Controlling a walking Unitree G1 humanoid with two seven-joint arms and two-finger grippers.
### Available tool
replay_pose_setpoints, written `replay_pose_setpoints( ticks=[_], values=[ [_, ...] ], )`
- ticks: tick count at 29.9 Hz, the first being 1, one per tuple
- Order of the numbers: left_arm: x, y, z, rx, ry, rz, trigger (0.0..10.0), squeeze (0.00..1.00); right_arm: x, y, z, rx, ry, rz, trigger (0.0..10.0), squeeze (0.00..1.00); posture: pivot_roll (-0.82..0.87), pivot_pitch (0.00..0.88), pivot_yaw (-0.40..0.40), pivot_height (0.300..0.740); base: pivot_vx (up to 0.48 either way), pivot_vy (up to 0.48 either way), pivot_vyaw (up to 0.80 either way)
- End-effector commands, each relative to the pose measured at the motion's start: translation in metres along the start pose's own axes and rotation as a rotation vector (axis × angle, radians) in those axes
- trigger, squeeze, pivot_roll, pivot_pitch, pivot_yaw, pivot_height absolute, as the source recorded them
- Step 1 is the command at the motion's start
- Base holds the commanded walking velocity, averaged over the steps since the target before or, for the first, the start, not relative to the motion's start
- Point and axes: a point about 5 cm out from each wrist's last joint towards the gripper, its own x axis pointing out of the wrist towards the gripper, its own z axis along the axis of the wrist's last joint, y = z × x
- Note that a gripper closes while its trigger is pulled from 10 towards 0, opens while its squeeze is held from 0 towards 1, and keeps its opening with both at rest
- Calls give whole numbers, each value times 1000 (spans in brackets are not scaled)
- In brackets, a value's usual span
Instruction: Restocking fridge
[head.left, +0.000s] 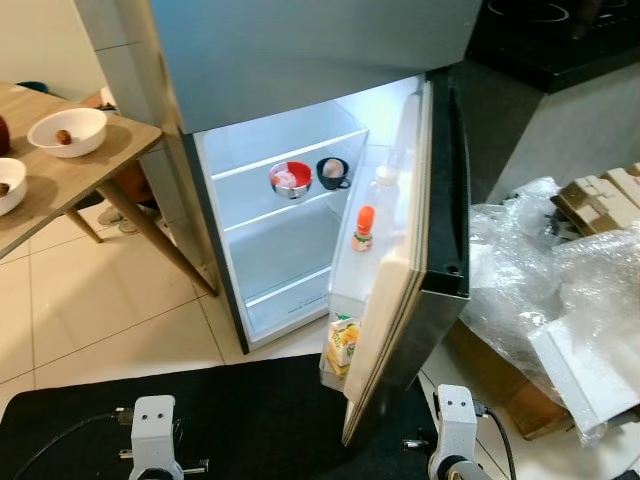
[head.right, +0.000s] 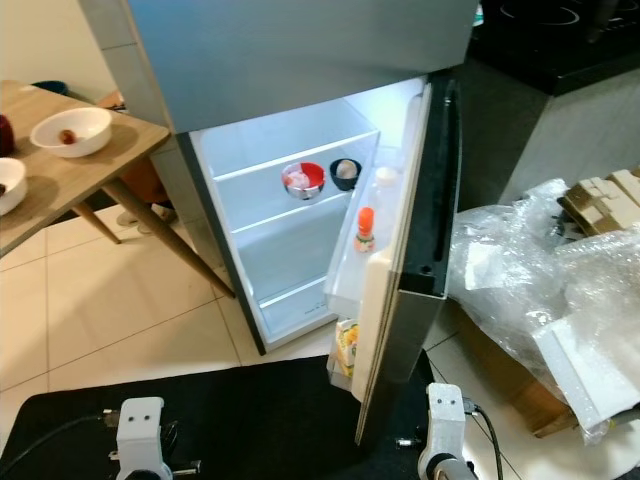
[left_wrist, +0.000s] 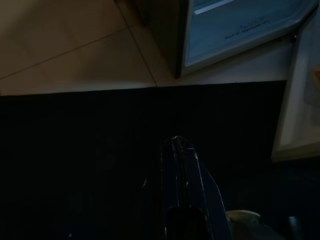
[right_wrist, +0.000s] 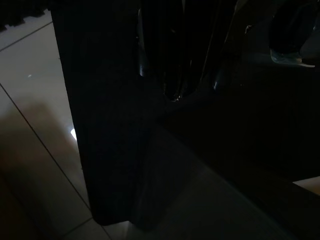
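The fridge (head.left: 300, 60) stands ahead with its lower door (head.left: 440, 230) swung open and the inside lit. On the middle shelf sit a red bowl (head.left: 290, 179) and a black cup (head.left: 332, 172) with something pale in it. The door racks hold a clear bottle (head.left: 383, 190), a small orange-capped bottle (head.left: 363, 229) and, lowest, a juice carton (head.left: 343, 345). My left arm (head.left: 155, 430) and right arm (head.left: 455, 430) hang low. My left gripper (left_wrist: 175, 142) is shut and empty above the black mat. In the dark right wrist view, my right gripper (right_wrist: 172, 97) hangs beside the door's edge.
A wooden table (head.left: 90, 165) at the left carries two white bowls (head.left: 68, 132) with food. Crumpled plastic wrap (head.left: 530, 270), foam and flattened cardboard (head.left: 500, 385) lie on the floor at the right. A black mat (head.left: 250, 410) covers the tiles in front of the fridge.
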Motion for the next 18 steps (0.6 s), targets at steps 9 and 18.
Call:
replay_pose_setpoints(
  ticks=[9, 18],
  values=[
    [-7, 7, -13, -33, 44, 69, 10000, 0, -2, -5, -5, -25, 22, 1, 10000, 0, -115, 131, -15, 740, 0, -107, 0],
    [-9, 13, -13, -57, 32, 103, 10000, 0, 3, 10, 7, -111, 3, 101, 10000, 0, -112, 134, -19, 740, 0, 0, 0]
  ],
)
